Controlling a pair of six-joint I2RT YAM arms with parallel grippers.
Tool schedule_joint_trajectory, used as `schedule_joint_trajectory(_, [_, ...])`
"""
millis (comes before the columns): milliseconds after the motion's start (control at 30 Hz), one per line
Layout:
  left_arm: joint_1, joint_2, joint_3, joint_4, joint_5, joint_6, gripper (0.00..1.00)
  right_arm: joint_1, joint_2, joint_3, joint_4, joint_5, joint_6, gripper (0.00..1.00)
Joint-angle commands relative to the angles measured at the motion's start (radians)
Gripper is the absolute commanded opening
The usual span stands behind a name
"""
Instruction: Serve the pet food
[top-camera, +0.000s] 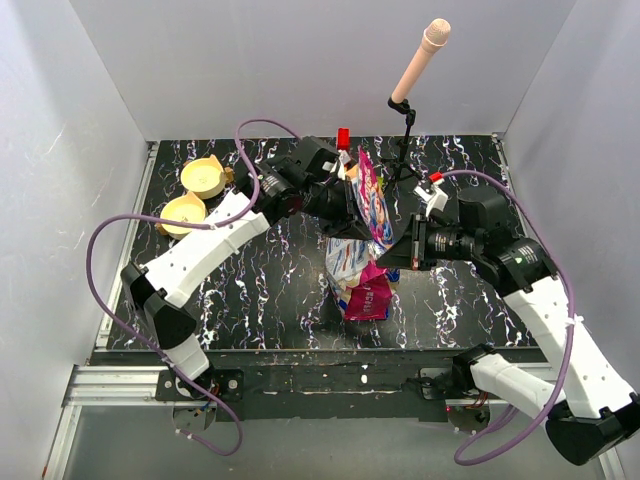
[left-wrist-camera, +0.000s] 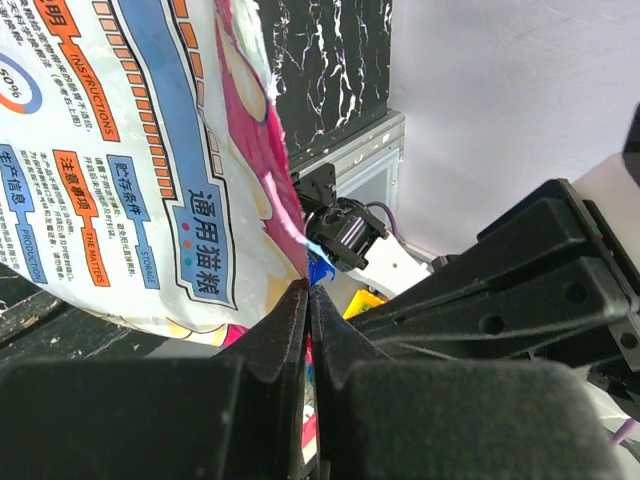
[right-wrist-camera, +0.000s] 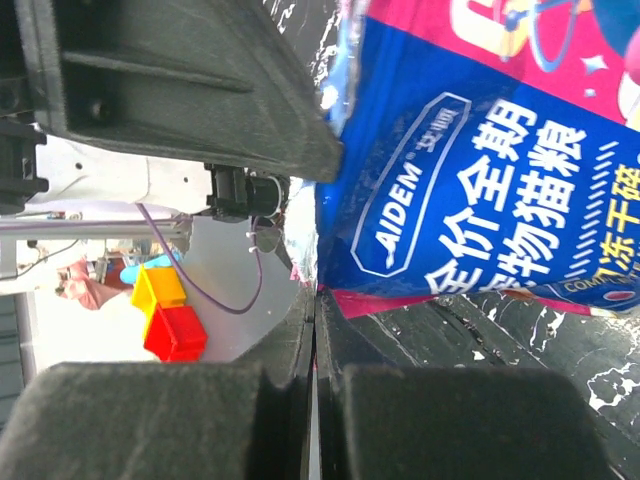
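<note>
In the middle of the surface (top-camera: 280, 290) the pet food bag (top-camera: 365, 240) stands propped up, its long axis running from near to far in the top view. My left gripper (top-camera: 348, 195) is pressed together on the bag's upper edge, about midway along. My right gripper (top-camera: 398, 250) is pinching the right-hand edge lower down. I can't see any kibble, nor which end is open. The tan bowls (top-camera: 203, 177) sit well apart to the left, on my left arm's side, so I judge the bag must travel and tip that way.
</note>
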Motion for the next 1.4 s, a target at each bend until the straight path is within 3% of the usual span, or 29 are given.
schedule_joint_trajectory(0, [0.012, -0.112, -0.053, 0.055, -0.085, 0.014, 0.00, -0.074, -0.033, -0.078, -0.037, 0.012, -0.009, 0.01])
schedule_joint_trajectory(267, [0.025, -0.183, -0.147, 0.165, -0.064, -0.003, 0.00, -0.157, -0.001, -0.173, 0.126, -0.218, 0.047, 0.01])
schedule_joint_trajectory(467, [0.025, -0.151, -0.121, 0.118, -0.024, 0.003, 0.00, -0.217, 0.014, -0.210, 0.189, -0.286, 0.135, 0.01])
schedule_joint_trajectory(567, [0.025, -0.125, -0.092, 0.081, 0.002, 0.021, 0.27, -0.217, 0.025, -0.192, 0.187, -0.300, 0.144, 0.01])
schedule_joint_trajectory(700, [0.025, -0.154, -0.136, 0.106, 0.007, 0.003, 0.38, -0.217, 0.026, -0.170, 0.172, -0.288, 0.135, 0.01])
schedule_joint_trajectory(867, [0.026, -0.131, -0.134, 0.132, 0.053, 0.004, 0.38, -0.211, 0.034, -0.143, 0.161, -0.288, 0.126, 0.01])
schedule_joint_trajectory(1100, [0.025, -0.071, -0.095, 0.161, 0.100, 0.009, 0.25, -0.200, 0.046, -0.118, 0.147, -0.275, 0.109, 0.01])
schedule_joint_trajectory(1367, [0.022, -0.039, -0.085, 0.147, 0.139, 0.006, 0.25, -0.186, 0.066, -0.090, 0.139, -0.268, 0.095, 0.01])
